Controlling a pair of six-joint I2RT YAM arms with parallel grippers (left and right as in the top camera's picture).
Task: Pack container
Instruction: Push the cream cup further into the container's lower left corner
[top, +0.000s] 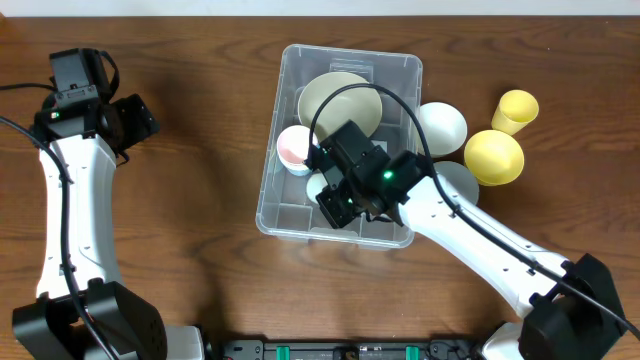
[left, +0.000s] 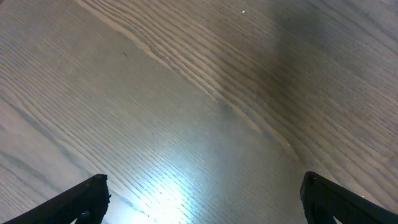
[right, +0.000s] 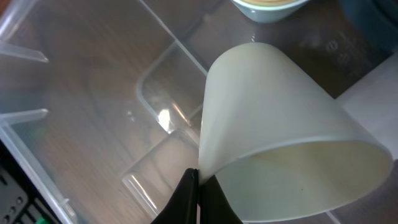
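Note:
The clear plastic container (top: 400, 75) stands mid-table. It holds a cream bowl (top: 340, 100) and a small pink-lined bowl (top: 294, 147). My right gripper (top: 335, 200) is down inside its near end. In the right wrist view the right gripper (right: 198, 186) is shut on the rim of a pale cup (right: 273, 124), which hangs tilted above the container's ridged floor (right: 93, 112). My left gripper (top: 130, 120) is far off at the table's left. The left wrist view shows its fingertips (left: 87, 196) wide open over bare wood.
Right of the container stand a white bowl (top: 442, 125), a yellow bowl (top: 494, 157) and a yellow cup (top: 516, 108). Another pale bowl (top: 460, 180) sits partly under my right arm. A pale blue bowl's edge (right: 267, 6) shows in the right wrist view.

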